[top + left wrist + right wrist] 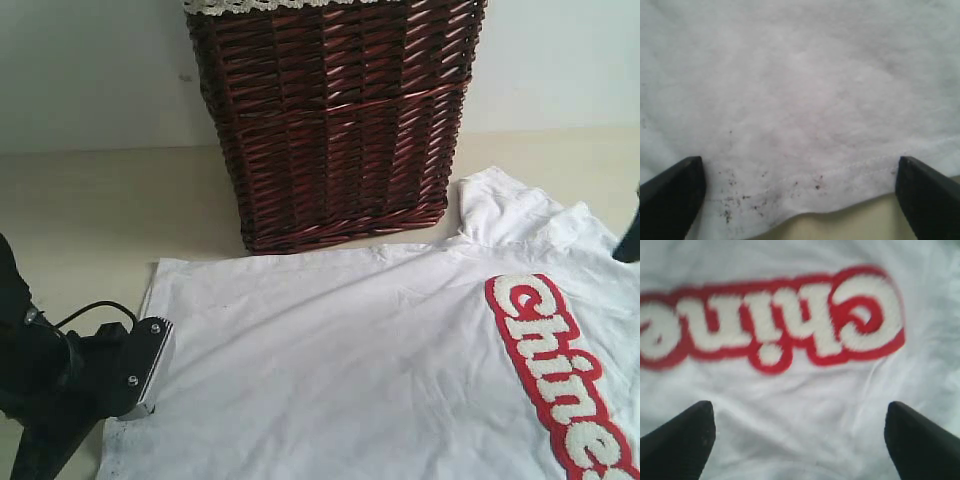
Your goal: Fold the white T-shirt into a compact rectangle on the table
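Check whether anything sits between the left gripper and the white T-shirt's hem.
Nothing visible does. The left gripper, jaws open, sits over the hem of the soft white cotton T-shirt; the dark brown wicker basket stands well aside.

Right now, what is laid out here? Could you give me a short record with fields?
shirt: white, spread flat on the table, not folded yet
letters: fuzzy white, edged in red, facing up on the shirt
basket: dark brown wicker, standing at the shirt's far edge
left gripper: open, over the shirt's hem
specks: small dark bits on the cloth near that hem
right gripper: open, over the cloth beside the letters
held: nothing, by either gripper
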Controlling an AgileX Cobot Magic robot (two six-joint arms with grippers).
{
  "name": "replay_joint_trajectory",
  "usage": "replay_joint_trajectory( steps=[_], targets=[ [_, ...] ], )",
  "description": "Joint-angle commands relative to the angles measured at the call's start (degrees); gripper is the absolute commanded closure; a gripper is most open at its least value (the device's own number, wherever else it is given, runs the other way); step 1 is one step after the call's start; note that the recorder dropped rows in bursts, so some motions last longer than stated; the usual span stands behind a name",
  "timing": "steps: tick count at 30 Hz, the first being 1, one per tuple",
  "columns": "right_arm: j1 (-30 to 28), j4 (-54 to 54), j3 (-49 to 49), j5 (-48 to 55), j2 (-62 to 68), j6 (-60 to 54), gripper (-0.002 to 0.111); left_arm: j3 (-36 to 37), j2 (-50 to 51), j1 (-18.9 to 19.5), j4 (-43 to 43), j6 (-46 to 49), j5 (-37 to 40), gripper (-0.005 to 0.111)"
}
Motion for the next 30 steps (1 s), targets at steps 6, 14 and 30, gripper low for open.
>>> replay_joint_trajectory(
  steps=[6,14,30],
  targets=[
    [-5.56,-15.99,-5.11,0.41,6.70,-4.04,0.022,0.92,1.92,-0.15,1.02,-0.75,0.59,0.002],
    [-4.16,-20.39,-7.68,1.91,11.13,-3.95,0.022,0.92,1.92,-0.15,1.02,-0.75,0.59,0.002],
    [-4.16,-19.35,-7.41,-4.54,22.24,-3.95,0.022,0.92,1.92,-0.15,1.02,-0.75,0.59,0.002]
  ],
)
